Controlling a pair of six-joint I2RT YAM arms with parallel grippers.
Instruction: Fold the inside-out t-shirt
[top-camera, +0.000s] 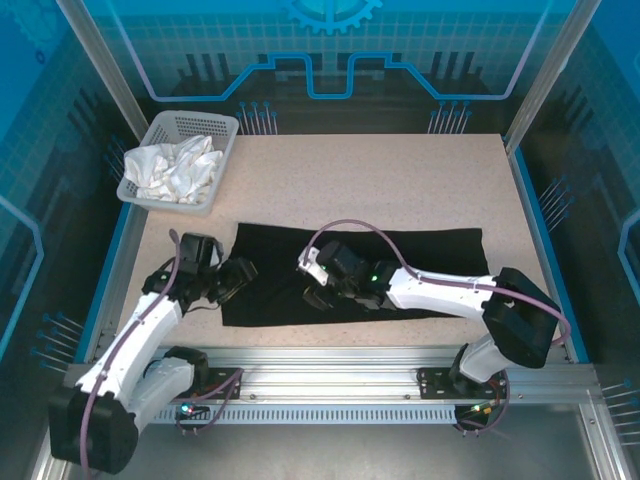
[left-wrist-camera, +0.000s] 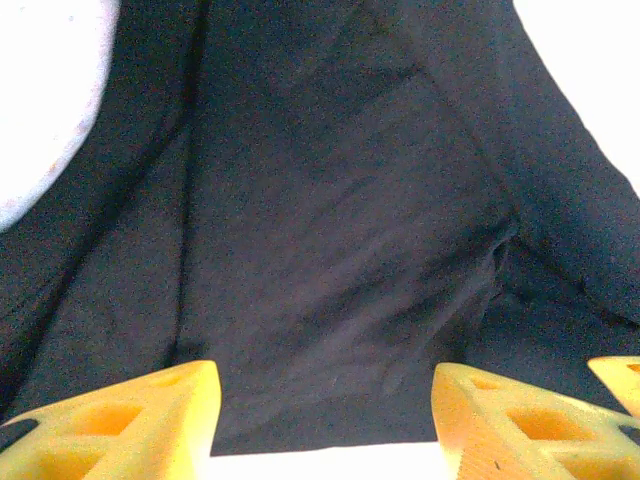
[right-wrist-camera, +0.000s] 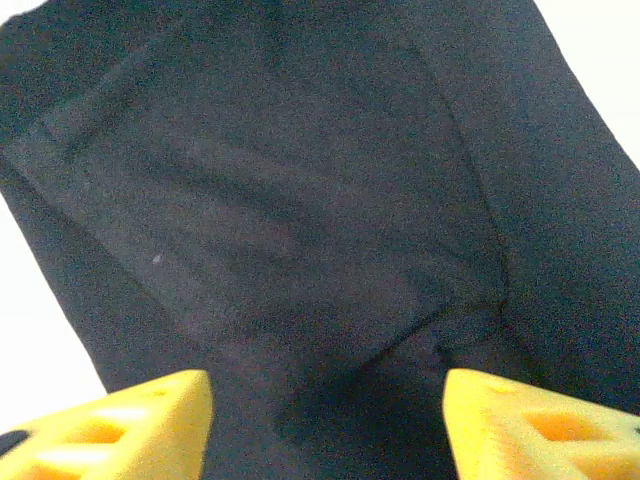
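Note:
The inside-out t-shirt (top-camera: 430, 250) lies flat on the table as a long black strip running left to right, with no print showing. My left gripper (top-camera: 236, 280) is at the strip's left end. In the left wrist view this gripper (left-wrist-camera: 325, 388) is open, its yellow fingers (left-wrist-camera: 150, 420) wide apart over black fabric (left-wrist-camera: 330, 200) near the cloth's edge. My right gripper (top-camera: 318, 292) hovers over the strip's middle-left. In the right wrist view it (right-wrist-camera: 327, 388) is also open, with smooth black cloth (right-wrist-camera: 300, 200) and a fold seam under it. Neither gripper holds anything.
A grey mesh basket (top-camera: 196, 121) stands at the back left with a crumpled white cloth (top-camera: 175, 165) in it. Bare beige tabletop (top-camera: 380, 180) stretches behind the shirt. A metal rail (top-camera: 340, 360) runs along the near edge, and blue walls close in the sides.

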